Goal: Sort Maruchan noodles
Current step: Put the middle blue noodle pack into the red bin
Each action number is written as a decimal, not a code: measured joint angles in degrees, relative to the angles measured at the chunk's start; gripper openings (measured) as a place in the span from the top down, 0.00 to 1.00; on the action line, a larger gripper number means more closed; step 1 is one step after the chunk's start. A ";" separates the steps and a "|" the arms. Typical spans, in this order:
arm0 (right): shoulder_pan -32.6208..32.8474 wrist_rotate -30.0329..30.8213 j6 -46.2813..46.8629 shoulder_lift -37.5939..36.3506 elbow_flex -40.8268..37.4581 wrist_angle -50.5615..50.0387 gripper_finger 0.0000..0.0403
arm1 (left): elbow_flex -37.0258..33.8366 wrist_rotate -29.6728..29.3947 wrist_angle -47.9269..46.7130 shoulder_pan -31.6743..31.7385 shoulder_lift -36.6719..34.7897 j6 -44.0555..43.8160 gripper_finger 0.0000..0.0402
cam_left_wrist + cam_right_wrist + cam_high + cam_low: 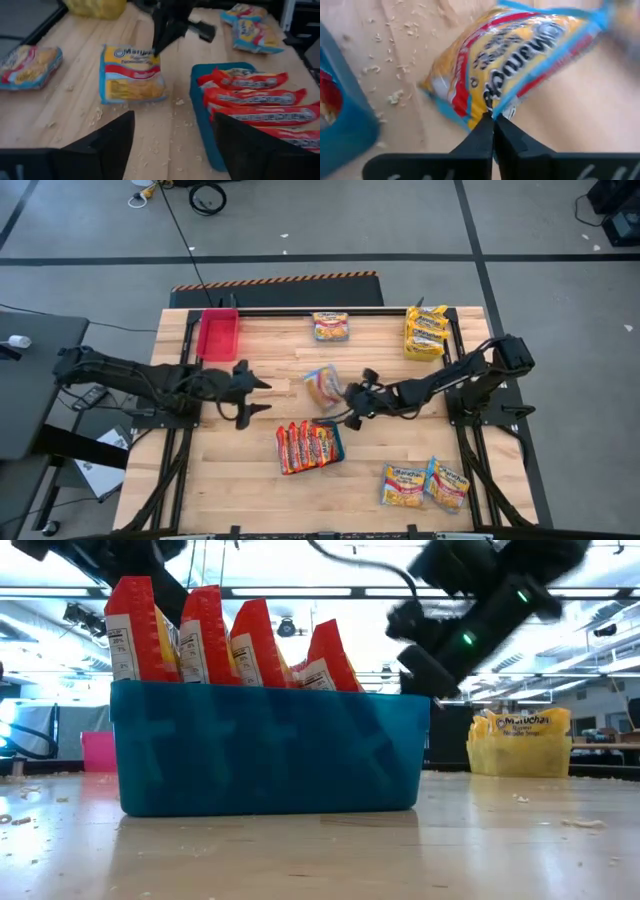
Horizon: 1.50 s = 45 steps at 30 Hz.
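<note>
From above, the right jaws (352, 402) clench the edge of a blue-trimmed packet (324, 385) at desk centre; it extends toward ten o'clock from them, and the left jaws (252, 395), spread and empty, wait at nine o'clock. The right wrist view shows the pinch on its lower seam, long axis running slantwise across the jaws, lower left to upper right.
</note>
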 joint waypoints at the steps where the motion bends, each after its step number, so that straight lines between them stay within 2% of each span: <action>1: 0.01 1.22 -5.47 -0.07 2.42 -2.51 0.97 | 0.00 1.14 0.44 1.33 0.56 -0.35 0.31; 4: 0.67 5.23 -23.48 -0.08 9.96 -10.03 0.95 | 0.00 5.09 2.53 4.96 2.19 -1.48 0.27; 7: 1.62 9.24 -39.78 -0.08 16.29 -14.76 0.97 | 0.00 7.98 3.57 7.94 3.63 -0.70 0.25; 9: 2.08 12.05 -48.29 -0.08 19.71 -16.14 0.98 | 0.00 9.06 4.46 9.63 4.44 0.36 0.25; 12: 2.45 15.68 -56.26 -0.17 23.14 -15.85 0.98 | 0.00 10.41 6.53 11.65 5.97 1.73 0.25; 16: 2.40 18.03 -59.56 -0.17 25.34 -15.78 0.98 | 0.02 12.30 12.05 13.07 9.40 2.48 0.25; 24: 2.43 16.91 -65.23 0.46 25.32 -15.90 0.99 | 0.02 12.19 19.16 15.49 15.35 6.34 0.25; 32: 1.91 11.36 -64.81 2.49 25.32 -14.73 0.99 | 0.37 22.28 29.83 18.84 23.46 6.91 0.25; 35: 1.86 11.67 -65.15 3.90 25.30 -12.32 0.99 | 2.58 25.20 30.38 19.16 26.61 8.87 0.25; 39: 1.88 11.76 -65.26 5.29 25.30 -9.88 0.99 | 6.19 25.60 30.12 19.12 31.24 9.05 0.26; 45: 2.59 12.63 -64.57 5.19 25.30 -8.18 0.98 | 9.84 25.46 25.86 19.12 35.16 10.96 0.34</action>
